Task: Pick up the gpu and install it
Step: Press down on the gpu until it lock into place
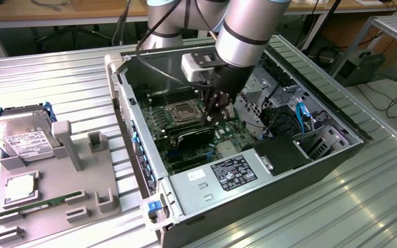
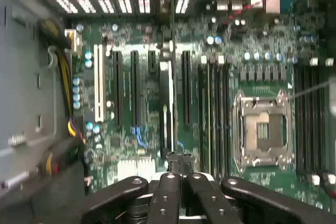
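Observation:
The gpu [image 1: 190, 136] is a black card standing on edge in a slot of the green motherboard [image 1: 158, 120], inside the open computer case [image 1: 268, 192]. In the wrist view the gpu [image 2: 167, 103] shows edge-on as a thin dark strip among the long black slots. My gripper [image 1: 219, 111] hangs inside the case just above the card's end nearest the CPU socket. Its fingertips [image 2: 172, 160] are pressed together over the end of the card, with nothing visible between them. Whether they touch the card I cannot tell.
The CPU socket [image 1: 184, 110] lies beside the card. Case walls, cables [image 1: 302, 116] and a black power supply [image 1: 234, 170] ring the arm. At the exterior view's left, a grey tray [image 1: 57, 188] holds a hard drive [image 1: 20, 138], a CPU chip [image 1: 20, 187] and a green RAM stick [image 1: 41, 205].

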You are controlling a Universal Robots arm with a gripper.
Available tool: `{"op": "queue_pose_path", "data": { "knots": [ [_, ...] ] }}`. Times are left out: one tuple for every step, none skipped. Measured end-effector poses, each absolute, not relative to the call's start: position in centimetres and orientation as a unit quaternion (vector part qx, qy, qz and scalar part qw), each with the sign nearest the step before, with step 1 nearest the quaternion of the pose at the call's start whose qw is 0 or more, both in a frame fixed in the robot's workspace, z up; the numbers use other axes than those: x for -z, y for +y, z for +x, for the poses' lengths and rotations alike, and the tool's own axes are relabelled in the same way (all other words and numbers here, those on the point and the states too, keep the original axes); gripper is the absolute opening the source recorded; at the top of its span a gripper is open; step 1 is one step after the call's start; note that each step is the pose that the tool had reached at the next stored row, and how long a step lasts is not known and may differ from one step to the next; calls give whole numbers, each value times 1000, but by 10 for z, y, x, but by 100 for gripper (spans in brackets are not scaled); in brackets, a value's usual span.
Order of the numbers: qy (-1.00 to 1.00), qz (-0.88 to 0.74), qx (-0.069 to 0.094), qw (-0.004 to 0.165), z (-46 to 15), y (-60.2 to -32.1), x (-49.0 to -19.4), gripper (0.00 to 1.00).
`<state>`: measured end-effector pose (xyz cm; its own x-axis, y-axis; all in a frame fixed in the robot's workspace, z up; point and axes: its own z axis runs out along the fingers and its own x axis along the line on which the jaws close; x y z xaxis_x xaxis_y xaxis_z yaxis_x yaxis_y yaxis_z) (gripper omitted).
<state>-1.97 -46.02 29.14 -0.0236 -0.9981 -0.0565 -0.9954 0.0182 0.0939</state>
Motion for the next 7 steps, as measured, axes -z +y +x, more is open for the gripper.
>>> {"op": "queue_pose_path", "data": {
  "knots": [
    [-713,698,55,14,-5,-460,-296,11],
    [-713,698,55,14,-5,-459,-296,11],
    [-713,698,55,14,-5,-460,-296,11],
    [-713,698,55,14,-5,-460,-296,11],
    [-713,698,55,14,-5,-460,-296,11],
    [-713,698,55,14,-5,-460,-296,11],
    [-713,698,55,14,-5,-460,-296,11]
  ]
}}
